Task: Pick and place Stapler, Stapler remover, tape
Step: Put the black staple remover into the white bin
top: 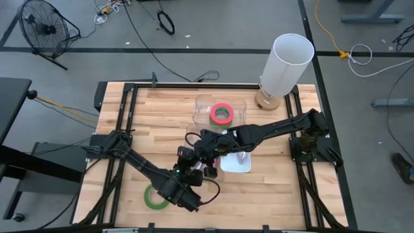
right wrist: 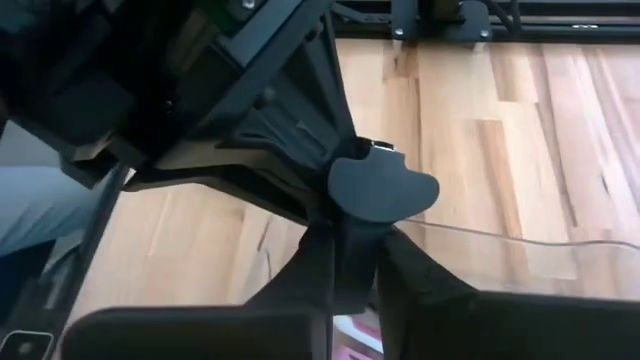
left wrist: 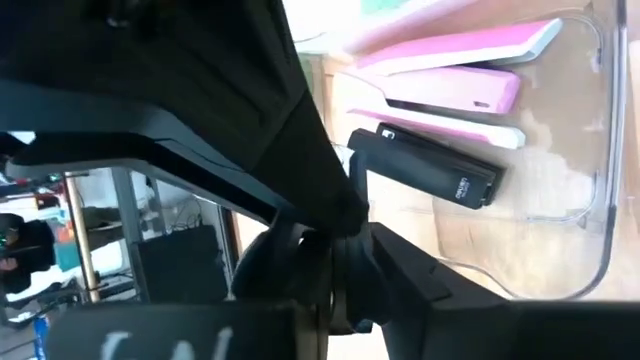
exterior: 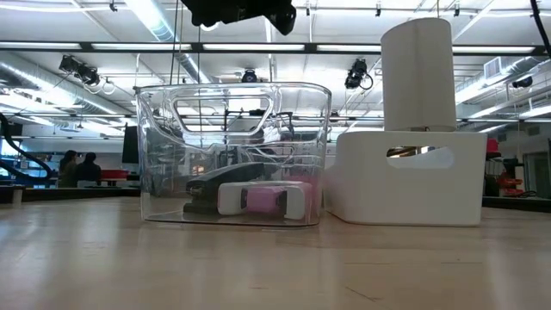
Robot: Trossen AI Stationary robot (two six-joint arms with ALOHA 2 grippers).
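Observation:
A pink-and-white stapler (left wrist: 450,75) and a black stapler (left wrist: 425,168) lie in the near clear bin (exterior: 155,172). A red-pink tape ring (top: 222,114), with green showing inside it, lies in the far clear bin (top: 240,103). A green tape ring (top: 152,198) lies flat on the table, partly under my left arm. My right gripper (right wrist: 350,235) is above the near bin, shut on a small dark rounded stapler remover (right wrist: 385,190). My left gripper (left wrist: 345,240) is slightly open, close beside it over the same bin. I cannot tell whether it touches the remover. My right gripper pinches the stapler remover between its two fingertips, at the lower edge of the rounded dark body (right wrist: 362,212). The remover is lifted clear, above the table and the bin. The fingers themselves hide the place of contact.
A white bin (top: 236,165) stands right of the near clear bin. A tall white cylinder (top: 284,61) on a round base stands at the far right. Both arms cross over the middle of the table. Bare wood shows at the left and at the near right.

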